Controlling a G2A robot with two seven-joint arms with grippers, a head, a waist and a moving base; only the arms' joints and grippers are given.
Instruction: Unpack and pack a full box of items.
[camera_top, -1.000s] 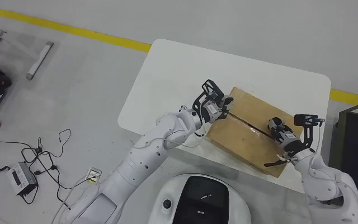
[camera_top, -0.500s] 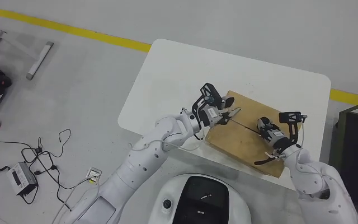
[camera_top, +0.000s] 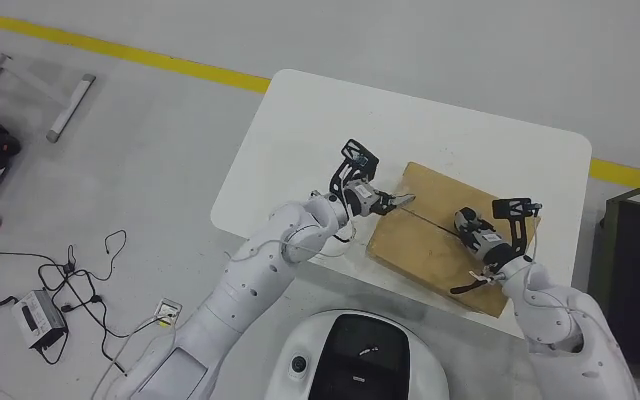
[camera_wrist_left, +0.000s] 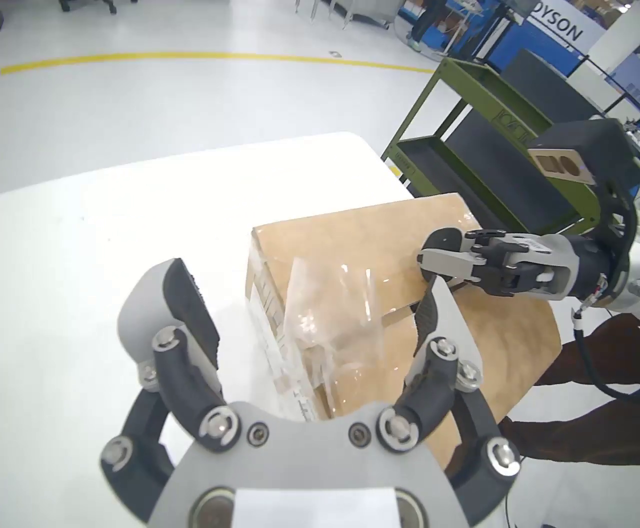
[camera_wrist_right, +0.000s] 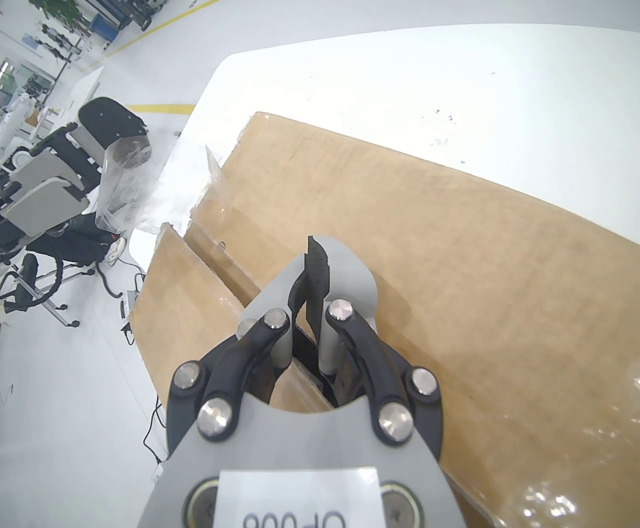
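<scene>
A brown cardboard box (camera_top: 440, 240) lies closed on the white table (camera_top: 320, 130), near its front right. My left gripper (camera_wrist_left: 310, 310) is open just off the box's (camera_wrist_left: 350, 240) near end. A peeled strip of clear tape (camera_wrist_left: 325, 305) stands up from that end between its fingers. My right gripper (camera_wrist_right: 314, 272) is shut, its tips resting on the box top (camera_wrist_right: 450, 240) at the seam between the flaps. In the top view the left gripper (camera_top: 395, 201) is at the box's left end and the right gripper (camera_top: 466, 222) is over the middle.
A green metal cart (camera_wrist_left: 480, 150) stands just beyond the table's right side. Bare table (camera_wrist_left: 125, 225) stretches to the left of and behind the box. Cables and a power strip (camera_top: 60, 290) lie on the floor far left.
My left gripper has drawn back off the box's end toward the left. My right gripper has slid along the seam toward the box's middle.
</scene>
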